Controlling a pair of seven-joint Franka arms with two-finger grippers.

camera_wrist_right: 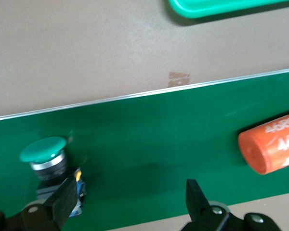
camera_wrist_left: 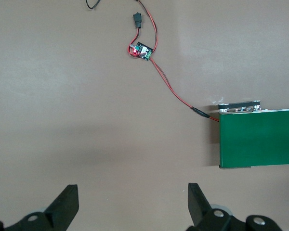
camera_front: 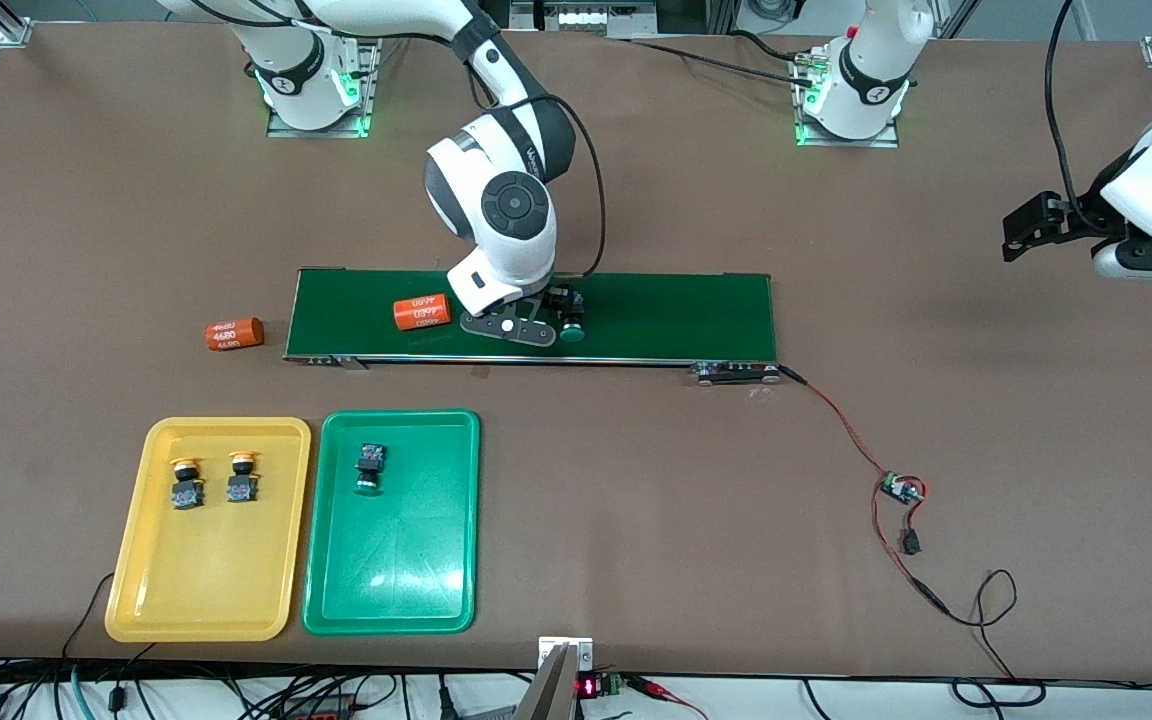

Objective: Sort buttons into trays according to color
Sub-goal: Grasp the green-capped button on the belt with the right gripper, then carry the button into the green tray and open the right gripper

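A green-capped button (camera_front: pixel 569 318) (camera_wrist_right: pixel 44 155) lies on its side on the dark-green conveyor belt (camera_front: pixel 656 315). My right gripper (camera_front: pixel 533 317) (camera_wrist_right: pixel 130 202) hangs open low over the belt. The button lies below one fingertip (camera_wrist_right: pixel 65 199), with only bare belt between the fingers. The yellow tray (camera_front: pixel 206 590) holds two yellow-capped buttons (camera_front: pixel 186 484) (camera_front: pixel 242 477). Beside it the green tray (camera_front: pixel 391 580) (camera_wrist_right: pixel 221 7) holds one green-capped button (camera_front: pixel 369 467). My left gripper (camera_front: pixel 1021 230) (camera_wrist_left: pixel 132 204) waits open over bare table at the left arm's end.
One orange "4680" cylinder (camera_front: pixel 423 312) (camera_wrist_right: pixel 272 147) lies on the belt beside my right gripper; another (camera_front: pixel 234 333) lies on the table off the belt's end. A small circuit board (camera_front: pixel 901 490) (camera_wrist_left: pixel 142 49) on red wire trails from the belt's other end (camera_wrist_left: pixel 257 139).
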